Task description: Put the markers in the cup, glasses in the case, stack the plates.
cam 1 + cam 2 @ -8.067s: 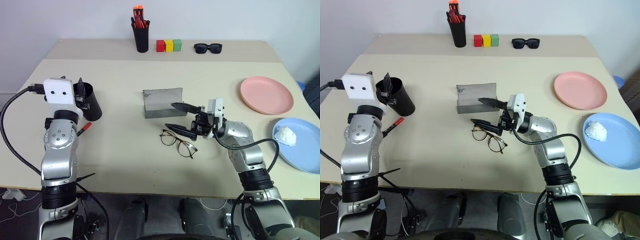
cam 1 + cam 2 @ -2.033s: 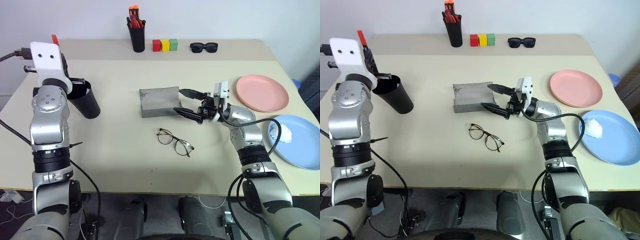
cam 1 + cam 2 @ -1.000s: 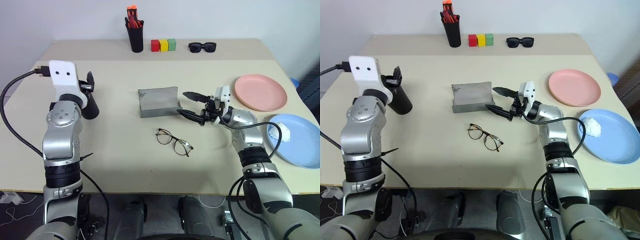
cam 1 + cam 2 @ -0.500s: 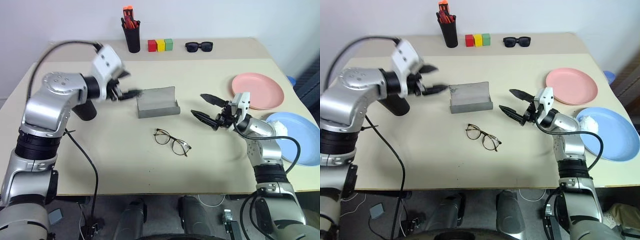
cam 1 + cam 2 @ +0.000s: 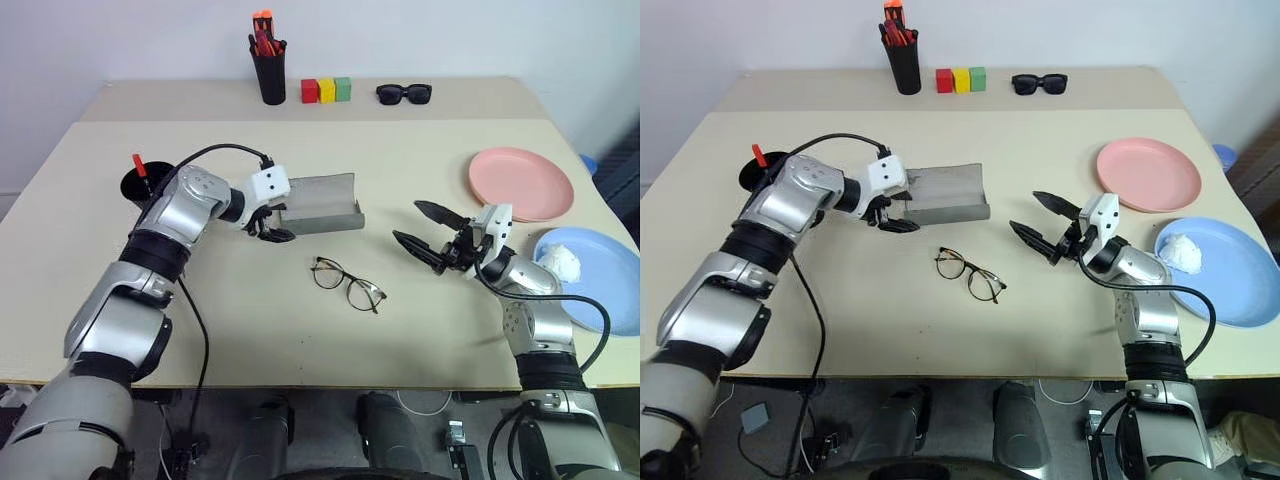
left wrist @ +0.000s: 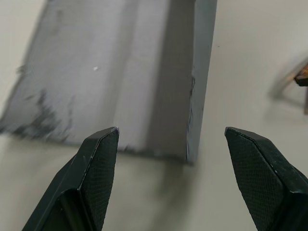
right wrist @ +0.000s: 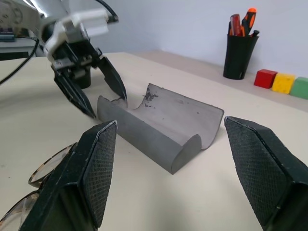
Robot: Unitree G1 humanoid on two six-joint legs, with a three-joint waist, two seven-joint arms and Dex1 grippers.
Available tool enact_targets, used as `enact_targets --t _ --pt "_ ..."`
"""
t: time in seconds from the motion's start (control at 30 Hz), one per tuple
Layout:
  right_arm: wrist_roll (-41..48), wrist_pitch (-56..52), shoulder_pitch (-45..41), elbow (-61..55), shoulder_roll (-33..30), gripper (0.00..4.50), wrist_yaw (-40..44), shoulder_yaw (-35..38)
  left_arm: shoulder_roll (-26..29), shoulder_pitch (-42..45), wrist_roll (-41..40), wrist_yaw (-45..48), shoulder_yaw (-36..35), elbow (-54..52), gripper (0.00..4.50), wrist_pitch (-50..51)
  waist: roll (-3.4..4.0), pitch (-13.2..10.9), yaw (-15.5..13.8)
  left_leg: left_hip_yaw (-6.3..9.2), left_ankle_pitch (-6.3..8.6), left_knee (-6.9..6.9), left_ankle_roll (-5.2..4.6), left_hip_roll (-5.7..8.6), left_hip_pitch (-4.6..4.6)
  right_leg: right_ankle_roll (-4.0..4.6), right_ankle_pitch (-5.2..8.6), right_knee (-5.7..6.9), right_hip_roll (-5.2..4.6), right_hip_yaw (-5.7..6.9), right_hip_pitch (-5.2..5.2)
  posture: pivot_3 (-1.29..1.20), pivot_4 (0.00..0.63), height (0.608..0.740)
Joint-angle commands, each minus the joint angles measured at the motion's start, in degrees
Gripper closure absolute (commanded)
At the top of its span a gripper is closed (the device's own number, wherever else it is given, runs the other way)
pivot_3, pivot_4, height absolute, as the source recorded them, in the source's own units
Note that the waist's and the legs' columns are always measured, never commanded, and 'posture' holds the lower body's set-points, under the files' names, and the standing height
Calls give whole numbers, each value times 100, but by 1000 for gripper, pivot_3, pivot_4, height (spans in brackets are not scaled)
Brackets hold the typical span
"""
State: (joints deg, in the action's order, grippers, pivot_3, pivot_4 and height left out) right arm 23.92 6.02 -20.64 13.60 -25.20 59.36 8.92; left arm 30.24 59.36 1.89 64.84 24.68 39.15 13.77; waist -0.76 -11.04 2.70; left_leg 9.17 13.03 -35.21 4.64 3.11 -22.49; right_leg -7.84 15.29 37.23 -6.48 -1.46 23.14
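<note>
The grey case (image 5: pixel 322 200) lies open at mid-table, with my left gripper (image 5: pixel 278 222) open at its left end, fingers (image 6: pixel 98 168) on either side of the front wall. The wire-framed glasses (image 5: pixel 348 284) rest on the table just in front of the case. My right gripper (image 5: pixel 407 221) hovers open to the right of both, empty. The black cup (image 5: pixel 132 185) at the left, partly behind my left arm, has a red-capped marker (image 5: pixel 138 163) standing in it. The pink plate (image 5: pixel 520 183) and the blue plate (image 5: pixel 600 285) with its white lump (image 5: pixel 557 263) lie apart at the right.
A black pen holder (image 5: pixel 270 76) with orange-red pens, three coloured blocks (image 5: pixel 326 90) and black sunglasses (image 5: pixel 404 94) line the far edge. The blue plate reaches the table's right edge. Bare tabletop stretches along the front.
My left arm left the cup, with a marker now standing in it, and swung down and right to the case's left end. The right gripper drew back to the right, away from the case.
</note>
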Motion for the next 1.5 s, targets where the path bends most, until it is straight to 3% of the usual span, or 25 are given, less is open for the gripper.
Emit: enact_targets --t 0.03,0.2,0.23,0.3,0.47,0.5,0.9,1.2,1.5 --pt "149 -39 62 -468 -63 851 -127 114 -67 286 174 165 -84 204 905 -248 0 0 -3 0 0 0 0 0 0 0 0 0 0 0 0 0 150 740" --pt "154 -156 200 -748 -68 851 -280 114 -312 449 559 63 27 761 905 -390 0 0 -15 0 0 -2 0 0 0 -1 0 0 0 0 -3 0 150 740" --pt "154 -187 224 -809 -69 851 -314 111 -379 488 615 68 29 886 1131 -361 -1 0 -16 0 0 -2 0 0 0 -1 0 0 0 0 -2 0 150 740" --pt "153 -240 250 -894 -72 851 -365 105 -472 547 704 107 16 1069 1756 -373 -2 0 -14 0 0 -5 0 1 0 -2 0 1 0 0 -4 0 150 740" --pt "146 -354 279 -1048 -81 851 -472 94 -691 667 839 152 -48 1339 4363 -531 -1 0 -6 0 0 -3 -1 1 2 -2 0 3 0 0 -4 0 150 740" --pt "142 -366 288 -1069 -82 851 -488 96 -710 668 849 159 -69 1330 4445 -587 -2 0 -11 0 0 -4 -1 1 2 -2 0 3 0 0 -4 0 150 740" --pt "145 -602 422 -1479 -93 851 -710 80 -397 172 653 780 -254 64 4445 -460 -2 0 -13 1 0 -3 -1 1 0 -3 0 4 0 0 -2 0 150 740" --pt "130 -744 447 -1526 -176 851 -673 22 33 -859 432 1015 -317 -2060 4445 752 -2 0 -15 2 0 -5 -1 0 1 -2 0 6 0 0 -3 0 150 740" --pt "300 -1037 1200 -2075 -430 851 -462 68 80 -1174 344 848 -273 -2677 4445 1209 -2 0 -24 3 0 -4 -1 0 1 -2 0 4 0 0 -4 0 150 740"
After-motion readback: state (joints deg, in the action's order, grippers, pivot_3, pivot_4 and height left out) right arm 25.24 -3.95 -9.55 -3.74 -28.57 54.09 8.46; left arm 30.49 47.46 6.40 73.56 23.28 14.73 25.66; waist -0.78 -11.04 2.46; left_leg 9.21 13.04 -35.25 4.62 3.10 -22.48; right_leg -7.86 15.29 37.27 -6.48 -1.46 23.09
